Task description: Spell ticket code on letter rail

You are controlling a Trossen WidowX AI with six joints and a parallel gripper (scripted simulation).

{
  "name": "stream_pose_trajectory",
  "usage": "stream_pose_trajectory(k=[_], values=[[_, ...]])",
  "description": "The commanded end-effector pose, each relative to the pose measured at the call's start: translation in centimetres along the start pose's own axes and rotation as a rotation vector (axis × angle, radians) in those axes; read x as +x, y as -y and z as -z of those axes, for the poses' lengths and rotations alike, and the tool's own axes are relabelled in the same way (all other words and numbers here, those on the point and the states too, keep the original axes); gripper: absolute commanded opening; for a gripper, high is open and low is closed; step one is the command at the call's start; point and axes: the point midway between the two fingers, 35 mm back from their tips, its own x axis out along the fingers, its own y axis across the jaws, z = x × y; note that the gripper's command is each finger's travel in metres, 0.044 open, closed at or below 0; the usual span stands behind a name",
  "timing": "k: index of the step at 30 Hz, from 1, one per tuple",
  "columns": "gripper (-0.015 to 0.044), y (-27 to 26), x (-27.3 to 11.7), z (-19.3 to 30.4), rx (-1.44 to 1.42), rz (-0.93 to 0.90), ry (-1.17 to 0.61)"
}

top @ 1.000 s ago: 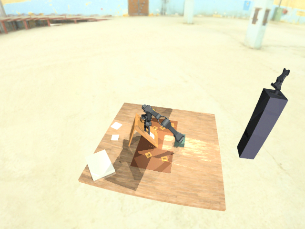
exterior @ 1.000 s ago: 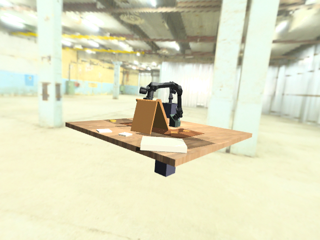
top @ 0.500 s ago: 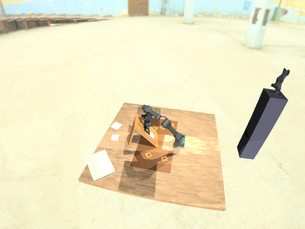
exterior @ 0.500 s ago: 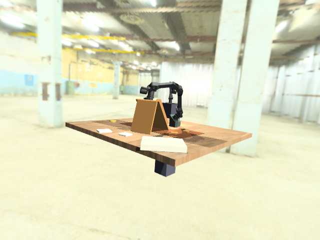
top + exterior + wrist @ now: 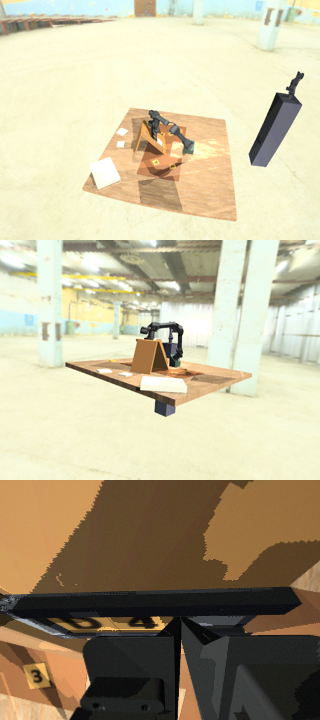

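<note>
The tilted orange board (image 5: 138, 140) (image 5: 143, 356) (image 5: 50, 530) carries the dark letter rail (image 5: 225, 602). In the wrist view a D tile (image 5: 75, 625) and a 4 tile (image 5: 142, 621) sit side by side in the rail, seen at a steep angle and partly hidden by its lip. My gripper (image 5: 179, 621) (image 5: 155, 139) is shut with nothing between its fingers. Its tips are at the rail, just right of the 4 tile. A loose 3 tile (image 5: 36, 676) lies on the mat. The white ticket (image 5: 159, 141) is partly hidden and its print is unreadable.
More loose tiles lie on the brown mat (image 5: 144, 170), including one tile (image 5: 155, 162) and another tile (image 5: 172, 166). A white block (image 5: 105, 172) (image 5: 162, 384) sits near the counter's edge. White cards lie behind the board. The arm's green base (image 5: 188, 150) stands beside the mat.
</note>
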Motion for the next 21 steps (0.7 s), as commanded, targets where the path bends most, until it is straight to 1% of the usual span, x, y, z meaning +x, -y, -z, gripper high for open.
stream_pose_trajectory(k=[1,10,21], values=[[0.0,-0.3,0.1,0.0,0.002,-0.003,0.001],[0.0,-0.6,0.1,0.0,0.002,-0.003,0.001],[0.0,-0.1,-1.3,1.1,0.002,-0.002,0.0]])
